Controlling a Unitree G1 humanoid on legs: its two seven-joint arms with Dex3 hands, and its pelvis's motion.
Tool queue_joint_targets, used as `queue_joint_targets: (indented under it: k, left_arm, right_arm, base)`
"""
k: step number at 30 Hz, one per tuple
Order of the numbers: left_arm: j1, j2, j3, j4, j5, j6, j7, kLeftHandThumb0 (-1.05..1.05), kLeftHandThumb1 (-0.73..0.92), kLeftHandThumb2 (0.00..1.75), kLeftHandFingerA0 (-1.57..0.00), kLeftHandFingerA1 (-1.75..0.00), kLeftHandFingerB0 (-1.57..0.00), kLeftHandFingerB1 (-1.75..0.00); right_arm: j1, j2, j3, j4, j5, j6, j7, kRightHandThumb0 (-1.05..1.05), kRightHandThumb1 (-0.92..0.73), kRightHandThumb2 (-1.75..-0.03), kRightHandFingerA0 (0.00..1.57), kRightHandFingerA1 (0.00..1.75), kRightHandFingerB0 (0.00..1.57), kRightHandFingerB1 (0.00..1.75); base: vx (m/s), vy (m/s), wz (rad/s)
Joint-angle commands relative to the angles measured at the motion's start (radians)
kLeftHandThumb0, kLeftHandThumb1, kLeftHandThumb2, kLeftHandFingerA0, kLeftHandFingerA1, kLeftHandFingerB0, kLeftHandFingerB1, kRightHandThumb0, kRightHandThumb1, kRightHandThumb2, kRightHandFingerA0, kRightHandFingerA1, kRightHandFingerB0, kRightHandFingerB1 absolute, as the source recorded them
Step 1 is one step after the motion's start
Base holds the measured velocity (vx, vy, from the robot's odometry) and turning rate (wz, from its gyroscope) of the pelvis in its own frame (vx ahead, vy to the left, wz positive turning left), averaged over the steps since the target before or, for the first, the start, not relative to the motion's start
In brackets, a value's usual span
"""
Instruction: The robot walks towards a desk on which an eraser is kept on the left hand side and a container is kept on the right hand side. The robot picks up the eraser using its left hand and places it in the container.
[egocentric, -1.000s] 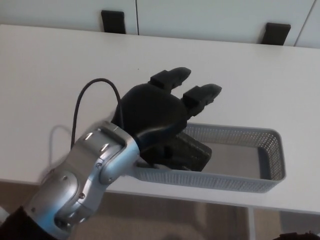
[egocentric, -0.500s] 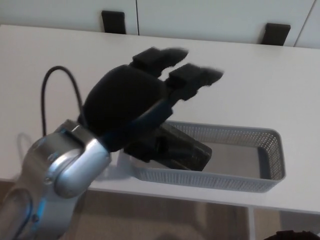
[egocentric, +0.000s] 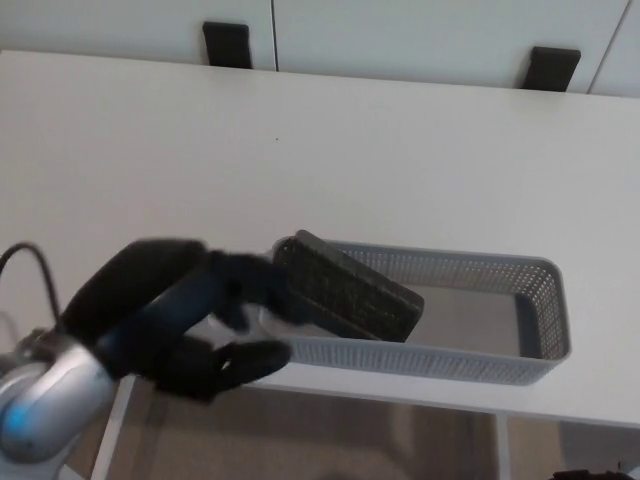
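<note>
The eraser (egocentric: 348, 287) lay in the left end of the container (egocentric: 545, 300), tilted, with its upper-left corner propped on the container's left rim and its lower end down on the floor of the basket. It was a dark rectangular block with a textured face. The container, a grey mesh tray, sat near the front edge of the desk (egocentric: 150, 150), and the rest of its floor to the right of the eraser was bare.

The left robot hand (egocentric: 190, 320) was just left of the container, at the desk's front edge, blurred with motion. Its fingers (egocentric: 245, 362) looked spread and held nothing; none of them clasped the eraser, though 1 dark fingertip showed close beside the eraser's raised corner. The right robot hand was not in view.

Judged from its shape, the eraser should be light and fairly stiff, probably with a felt face that gives a little and does not slip easily. It seems neither fragile nor heavy. If it needed to be regripped, the long sides would be the place to pinch it, across its narrow width, near the raised corner that stands clear of the mesh wall. The placing appeared essentially done, the eraser only not lying flat.
</note>
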Motion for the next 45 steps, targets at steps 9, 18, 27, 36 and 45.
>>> queue_joint_targets:
  k: [9,18,27,36,45]
  left_arm:
    - [0.530,0.149,0.903,0.227,-1.830,0.618,-1.090,-1.05,0.66,1.22,-1.01,-0.94,-0.97,-0.58]
    - [0.477,0.232,0.422,0.512,-0.716,-0.117,-0.817,-0.76,0.92,0.71,-0.54,-0.39,-0.54,-0.38]
    - [0.227,0.173,0.028,1.025,-0.113,-0.347,-0.103,-0.81,0.92,0.77,-0.30,-0.38,-0.25,-0.32]
    - [0.132,0.117,0.059,1.397,-0.138,-0.331,0.174,-0.77,0.92,0.71,-0.20,-0.33,-0.17,-0.29]
    - [0.146,0.119,0.099,1.432,-0.213,-0.427,0.154,-0.75,0.92,0.68,-0.26,-0.34,-0.23,-0.30]
  right_arm:
    - [0.105,-0.033,-0.057,0.001,0.028,-0.093,-0.036,-0.43,-0.45,-0.89,0.66,0.67,0.45,0.57]
    - [0.099,-0.026,-0.052,0.017,0.024,-0.096,-0.042,-0.48,-0.57,-0.57,0.72,0.51,0.60,0.46]
    - [0.108,-0.011,-0.080,0.005,0.034,-0.104,-0.073,-0.51,-0.57,-0.58,0.68,0.51,0.57,0.45]
    - [0.103,-0.017,-0.117,-0.016,0.051,-0.098,-0.077,-0.56,-0.57,-0.60,0.56,0.50,0.48,0.43]
    - [0.122,-0.008,-0.122,0.007,0.053,-0.124,-0.078,-0.54,-0.60,-0.58,0.60,0.49,0.54,0.44]
  base:
    - [0.00,0.000,0.00]
    - [0.00,0.000,0.00]
    - [0.00,0.000,0.00]
    - [0.00,0.000,0.00]
    - [0.00,0.000,0.00]
